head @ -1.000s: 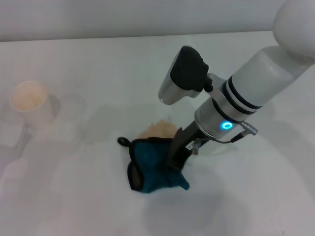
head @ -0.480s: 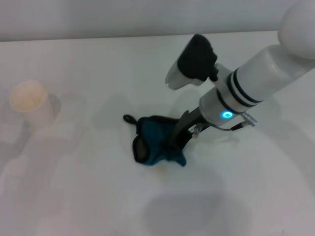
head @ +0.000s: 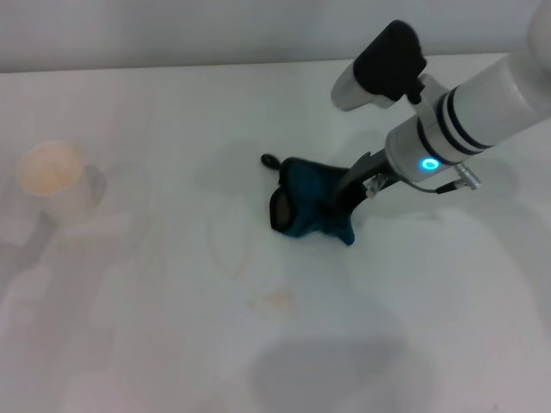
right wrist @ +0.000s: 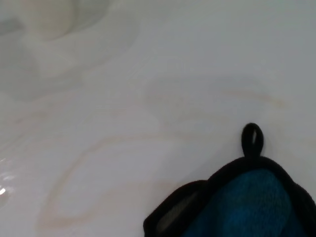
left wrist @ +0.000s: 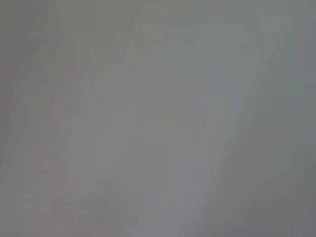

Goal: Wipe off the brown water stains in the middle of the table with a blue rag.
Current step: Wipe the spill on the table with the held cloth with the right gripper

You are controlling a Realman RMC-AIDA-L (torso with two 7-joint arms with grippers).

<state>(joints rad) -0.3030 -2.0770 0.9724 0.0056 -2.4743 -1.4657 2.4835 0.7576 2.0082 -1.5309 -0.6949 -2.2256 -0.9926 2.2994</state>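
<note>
Wiping looks mostly done: right gripper [head: 340, 200] pinches the blue rag [head: 308, 209] against the table [head: 129, 344]; faint brown water stains [head: 274, 298] remain nearby, toward the robot.

Even, diffuse overhead light on the white table [head: 129, 344]; a soft grey shadow lies on its near part, another beside the paper cup [head: 53, 181]. Left wrist view is a featureless grey blur. Right wrist view: the blue rag [right wrist: 252, 207] is soft-edged, with faint glare on the surface
</note>
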